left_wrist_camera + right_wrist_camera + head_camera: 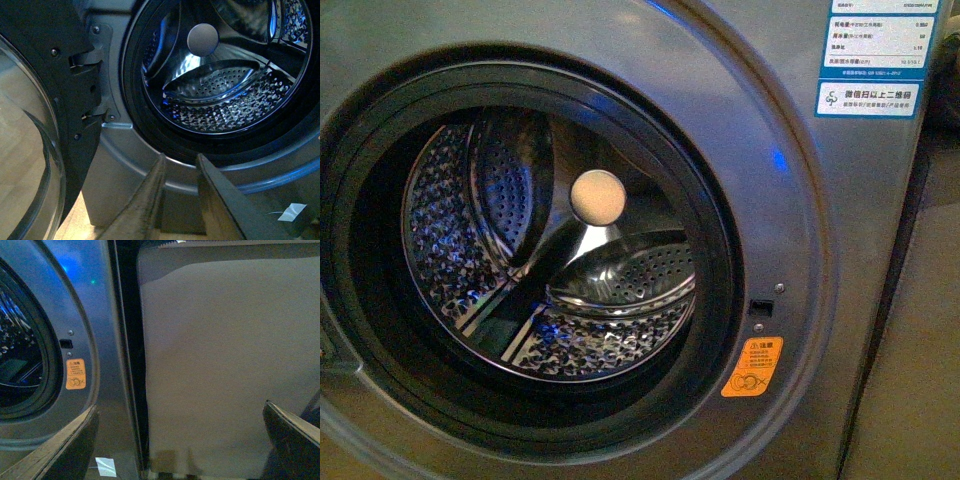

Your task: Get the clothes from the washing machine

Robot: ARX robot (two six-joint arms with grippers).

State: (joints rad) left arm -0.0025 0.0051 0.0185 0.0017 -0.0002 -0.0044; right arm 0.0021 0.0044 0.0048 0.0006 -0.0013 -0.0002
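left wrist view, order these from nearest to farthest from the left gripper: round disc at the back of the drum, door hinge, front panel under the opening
1. Front panel, right beyond the left gripper fingertips, below the opening.
2. Door hinge, off to the side where the open glass door hangs.
3. Round disc, deep inside at the back of the drum.

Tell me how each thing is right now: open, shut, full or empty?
washing machine: porthole uncovered.
glass door: swung open on its hinge.
drum: no clothes visible inside.
left gripper: slightly open, holding nothing, in front of the machine.
right gripper: wide open, holding nothing.
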